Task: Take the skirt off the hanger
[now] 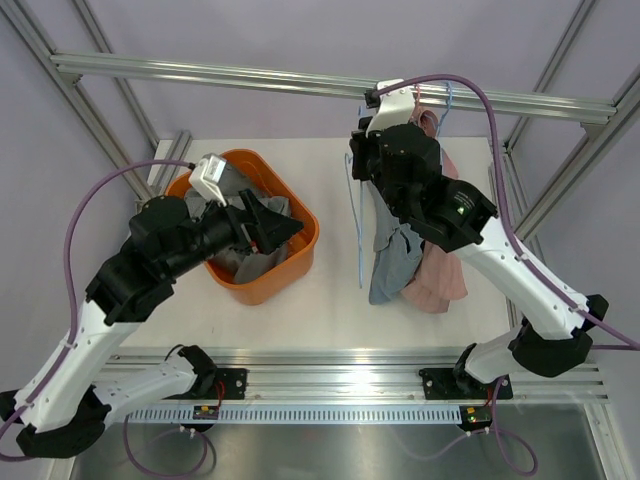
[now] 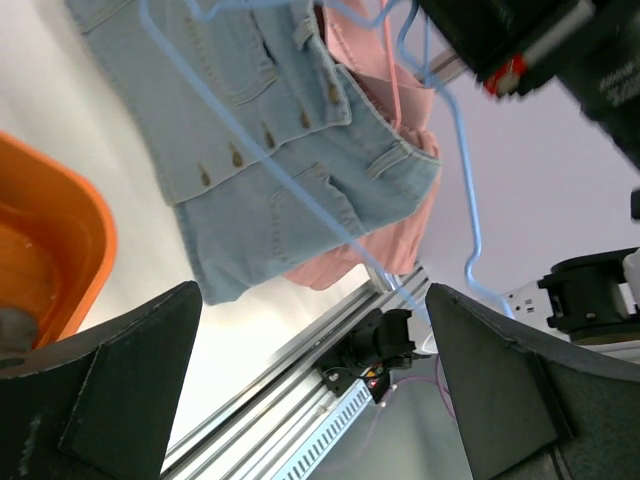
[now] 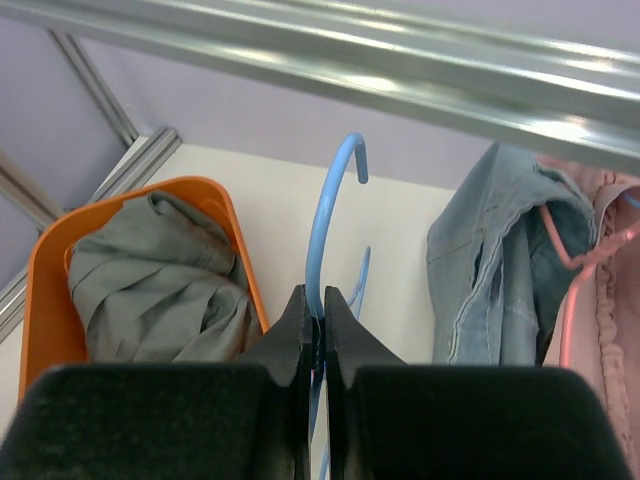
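Observation:
My right gripper (image 3: 317,292) is shut on the neck of a bare blue wire hanger (image 3: 330,200), just below the metal rail (image 3: 400,60). From above, the hanger (image 1: 360,240) hangs down from the right gripper (image 1: 358,150) with no cloth on it. A crumpled grey-green garment (image 3: 150,290), the skirt as far as I can tell, lies in the orange basket (image 3: 45,260). My left gripper (image 1: 285,228) hovers over that basket (image 1: 300,265), jaws wide open and empty. The left wrist view shows the left gripper (image 2: 312,290) holding nothing.
A light denim garment (image 1: 390,265) and a pink one (image 1: 440,280) hang from the rail (image 1: 300,80) right of the blue hanger. Another blue hanger (image 3: 565,300) carries the pink cloth. Frame posts stand at the table's sides.

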`<state>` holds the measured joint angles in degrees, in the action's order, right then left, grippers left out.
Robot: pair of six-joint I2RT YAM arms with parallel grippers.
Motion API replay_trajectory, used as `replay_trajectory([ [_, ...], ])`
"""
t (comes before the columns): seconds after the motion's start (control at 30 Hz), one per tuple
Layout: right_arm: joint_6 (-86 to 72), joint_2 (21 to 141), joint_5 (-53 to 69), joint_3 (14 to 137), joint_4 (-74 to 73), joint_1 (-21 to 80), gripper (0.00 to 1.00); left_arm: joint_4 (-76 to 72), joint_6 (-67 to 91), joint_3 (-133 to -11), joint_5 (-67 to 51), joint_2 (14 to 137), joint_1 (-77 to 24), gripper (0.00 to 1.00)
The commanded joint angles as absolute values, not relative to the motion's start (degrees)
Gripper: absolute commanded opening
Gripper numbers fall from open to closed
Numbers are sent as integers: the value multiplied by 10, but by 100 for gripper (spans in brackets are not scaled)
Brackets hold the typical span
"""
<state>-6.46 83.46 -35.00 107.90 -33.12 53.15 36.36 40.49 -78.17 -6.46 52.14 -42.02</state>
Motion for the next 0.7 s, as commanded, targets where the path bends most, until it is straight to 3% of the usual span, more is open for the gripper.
replay_trajectory([
  [0.0, -14, 840, -319, 1073, -230, 512, 0, 336, 392, -752, -15, 476, -422, 99],
  [0.2, -4, 856, -303, 1076, -172, 507, 0, 334, 371, -690, -18, 447, -422, 99],
  [0.67, 6, 911, -290, 1164, -192, 462, 0, 265, 371, -610, -55, 432, -423, 99],
])
